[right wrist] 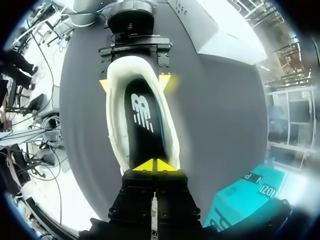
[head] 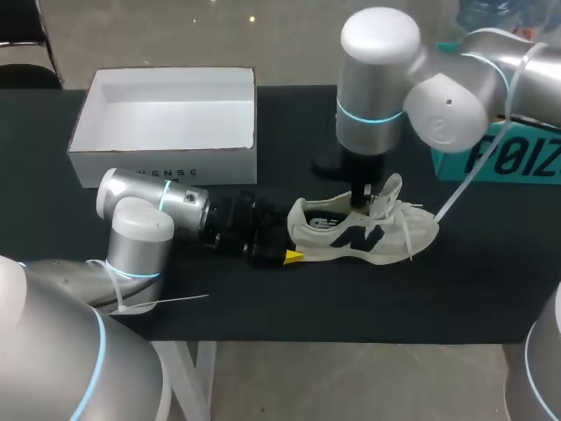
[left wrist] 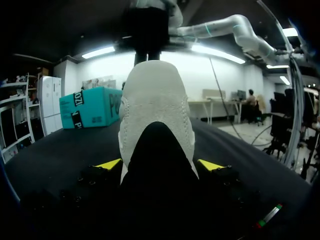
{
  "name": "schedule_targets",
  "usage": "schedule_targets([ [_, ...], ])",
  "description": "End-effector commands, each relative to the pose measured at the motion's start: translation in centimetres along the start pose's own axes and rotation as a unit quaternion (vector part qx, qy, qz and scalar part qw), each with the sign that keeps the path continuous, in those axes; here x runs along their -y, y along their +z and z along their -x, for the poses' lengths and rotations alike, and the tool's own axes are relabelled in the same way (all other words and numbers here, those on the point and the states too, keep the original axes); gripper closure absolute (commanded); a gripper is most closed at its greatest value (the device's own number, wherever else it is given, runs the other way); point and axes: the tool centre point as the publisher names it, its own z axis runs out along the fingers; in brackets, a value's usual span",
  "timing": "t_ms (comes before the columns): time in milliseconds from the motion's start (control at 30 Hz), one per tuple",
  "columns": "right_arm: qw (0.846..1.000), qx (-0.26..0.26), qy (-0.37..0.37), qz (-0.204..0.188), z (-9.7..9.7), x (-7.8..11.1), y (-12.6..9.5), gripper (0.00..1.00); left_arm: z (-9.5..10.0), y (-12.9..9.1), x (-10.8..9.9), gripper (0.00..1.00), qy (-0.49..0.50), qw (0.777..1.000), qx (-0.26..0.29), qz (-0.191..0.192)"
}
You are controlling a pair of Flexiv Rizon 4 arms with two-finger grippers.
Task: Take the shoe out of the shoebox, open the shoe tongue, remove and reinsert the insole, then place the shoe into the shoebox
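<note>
So the shoe (head: 368, 235) was out of the shoebox (head: 166, 167) and sat upright on the desk (head: 351, 298), just in front of the box's right corner, toe pointing right. Your left gripper (left wrist: 159, 165) came in low along the desk and had its jaws clamped on the heel, one yellow tip on each side, which showed up nicely in both wrist views. Your right gripper (right wrist: 152, 165) hung straight down over the shoe's opening, tips down by the tongue, with the jaws pressed together; honestly couldn't tell if anything thin was pinched between them. The black insole (right wrist: 142, 120) was lying flat inside the shoe. The laces (head: 408, 219) were loose, flopping out over the toe end. The white shoebox stood open at the back left, and a teal box (head: 508, 158) sat at the far right.
</note>
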Motion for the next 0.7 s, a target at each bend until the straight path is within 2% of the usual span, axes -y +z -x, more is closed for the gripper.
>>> schedule_targets([
  [33,1.0,-0.018,-0.009,-0.001,1.2,-0.7,1.4,1.0,-0.3,0.6,-0.8,1.0,0.0,1.0,0.001,0.0],
  [400,0.999,-0.043,-0.017,-0.007,1.5,-1.0,3.8,1.0,-0.3,0.6,-0.8,1.0,0.0,1.0,0.001,0.0],
  [700,0.998,-0.066,-0.014,-0.012,0.1,-0.8,5.7,1.0,-0.3,0.6,-0.8,1.0,0.0,1.0,0.001,0.0],
])
